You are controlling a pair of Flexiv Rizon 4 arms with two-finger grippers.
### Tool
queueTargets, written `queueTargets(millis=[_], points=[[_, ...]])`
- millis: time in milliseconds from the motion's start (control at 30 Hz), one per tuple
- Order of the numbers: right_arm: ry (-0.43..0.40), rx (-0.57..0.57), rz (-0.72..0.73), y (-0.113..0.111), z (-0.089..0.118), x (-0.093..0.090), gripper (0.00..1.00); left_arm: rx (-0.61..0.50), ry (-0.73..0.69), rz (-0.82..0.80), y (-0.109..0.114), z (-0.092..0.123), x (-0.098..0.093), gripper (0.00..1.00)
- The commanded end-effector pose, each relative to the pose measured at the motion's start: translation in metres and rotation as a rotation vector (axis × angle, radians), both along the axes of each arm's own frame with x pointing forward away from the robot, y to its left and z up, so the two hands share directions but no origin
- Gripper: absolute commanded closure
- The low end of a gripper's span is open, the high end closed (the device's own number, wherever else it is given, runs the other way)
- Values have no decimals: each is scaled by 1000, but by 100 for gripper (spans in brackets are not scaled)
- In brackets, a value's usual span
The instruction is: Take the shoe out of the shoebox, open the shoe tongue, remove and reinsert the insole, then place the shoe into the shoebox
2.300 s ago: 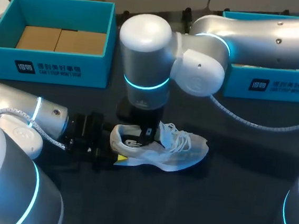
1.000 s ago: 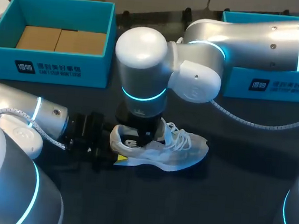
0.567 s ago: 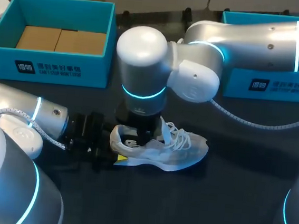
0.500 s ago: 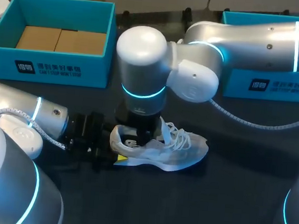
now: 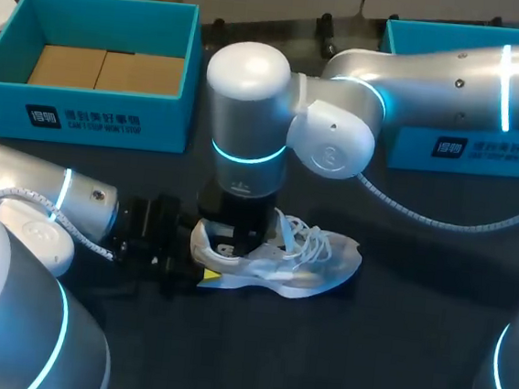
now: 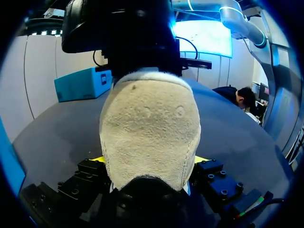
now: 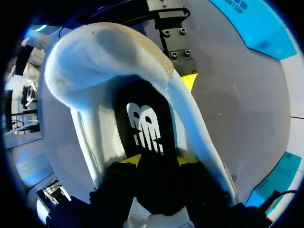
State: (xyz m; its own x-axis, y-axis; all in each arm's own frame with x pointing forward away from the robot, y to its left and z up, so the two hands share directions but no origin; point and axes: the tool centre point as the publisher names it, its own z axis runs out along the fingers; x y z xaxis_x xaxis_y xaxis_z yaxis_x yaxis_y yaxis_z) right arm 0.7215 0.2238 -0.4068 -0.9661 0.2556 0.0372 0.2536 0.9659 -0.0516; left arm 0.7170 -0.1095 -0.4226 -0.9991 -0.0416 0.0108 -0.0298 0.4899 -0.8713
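Observation:
A white laced shoe (image 5: 312,264) stands on its sole in the middle of the dark table. My left gripper (image 5: 196,257) comes in from the left and is shut on the heel. In the left wrist view the heel (image 6: 149,128) fills the space between the two yellow tips of that gripper (image 6: 148,161). My right arm reaches over from the right, and its gripper (image 5: 236,243) points down into the shoe's opening. In the right wrist view the right gripper (image 7: 157,160) has its yellow tips apart on the black insole (image 7: 145,123) with a white logo, inside the shoe (image 7: 95,57).
A teal shoebox (image 5: 83,115) with brown cardboard inside stands at the back left. A second teal box (image 5: 485,147) stands at the back right, partly hidden by my right arm. A pale cable (image 5: 441,217) hangs from that arm over the table behind the shoe.
My right arm's wrist has moved down into the shoe's opening. The shoe and my left arm have stayed where they were.

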Motion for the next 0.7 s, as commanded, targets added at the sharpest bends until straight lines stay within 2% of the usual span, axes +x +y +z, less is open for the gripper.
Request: queueTargets(millis=[33, 100, 133, 267, 400, 700], points=[[13, -8, -3, 8, -32, -14, 76, 2, -1, 1, -1, -2, 3, 100], [16, -12, -9, 6, -34, -15, 88, 2, -1, 1, -1, -2, 3, 100], [17, -13, -10, 6, -34, -16, 100, 2, -1, 1, -1, -2, 3, 100], [23, -24, -14, 4, -32, -18, 100, 2, -1, 1, -1, -2, 3, 100], [13, -40, -27, -2, -22, -20, 100, 2, -1, 1, -1, -2, 3, 100], [-39, -62, -55, -18, 16, -20, 100, 2, -1, 1, -1, -2, 3, 100]])
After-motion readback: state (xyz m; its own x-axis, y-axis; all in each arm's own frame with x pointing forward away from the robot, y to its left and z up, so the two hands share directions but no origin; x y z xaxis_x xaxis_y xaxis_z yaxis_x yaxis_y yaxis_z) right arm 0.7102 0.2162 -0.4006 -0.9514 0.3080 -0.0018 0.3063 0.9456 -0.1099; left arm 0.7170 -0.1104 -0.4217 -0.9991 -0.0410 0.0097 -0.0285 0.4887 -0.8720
